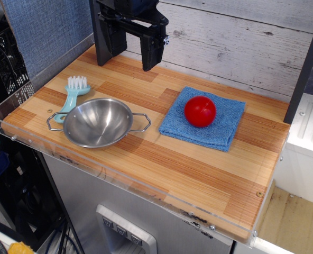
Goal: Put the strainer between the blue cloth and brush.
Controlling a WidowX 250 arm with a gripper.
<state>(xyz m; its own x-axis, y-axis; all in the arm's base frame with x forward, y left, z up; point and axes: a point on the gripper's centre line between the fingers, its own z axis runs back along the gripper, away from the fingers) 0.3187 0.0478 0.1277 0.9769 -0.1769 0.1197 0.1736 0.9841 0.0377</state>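
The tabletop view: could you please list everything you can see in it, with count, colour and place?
strainer: one, shiny steel, front left of the table, over the brush's handle end
brush: one, light teal with white bristles, left side, just behind the strainer
blue cloth: one, blue, folded square, middle right
red ball: one, red, resting on the blue cloth
table: one, striped wood with a clear edge guard
gripper: one, black, raised over the back left of the table, fingers apart, holding nothing

Before me a red ball (200, 111) rests on my wooden counter (199, 169), whitewashed plank wall (236, 42) behind.
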